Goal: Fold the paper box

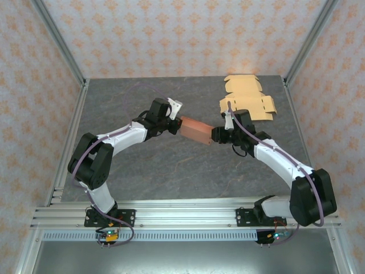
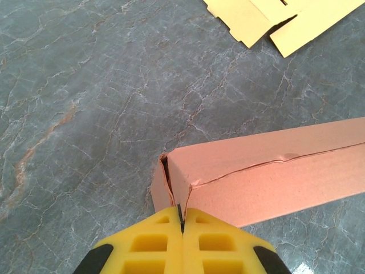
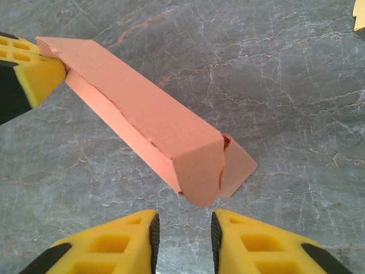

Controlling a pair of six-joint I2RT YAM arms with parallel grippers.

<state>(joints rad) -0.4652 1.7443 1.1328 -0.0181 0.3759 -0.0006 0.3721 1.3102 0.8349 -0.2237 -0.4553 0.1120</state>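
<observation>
The paper box (image 1: 195,131) is a long salmon-pink carton, folded into a tube and lying across the middle of the table between both arms. My left gripper (image 2: 182,220) is shut on a thin flap at the box's left end (image 2: 268,171). In the right wrist view the box (image 3: 154,114) runs from upper left to centre. Its near end flap hangs bent down, with a second flap splayed out to the right. My right gripper (image 3: 183,228) stands open just short of that end, with nothing between its fingers. From above, that gripper (image 1: 219,136) sits at the box's right end.
Flat yellow cardboard blanks (image 1: 245,97) lie at the back right of the grey marble-patterned table (image 1: 142,165); their edges show in the left wrist view (image 2: 274,23). Aluminium frame posts and patterned walls enclose the table.
</observation>
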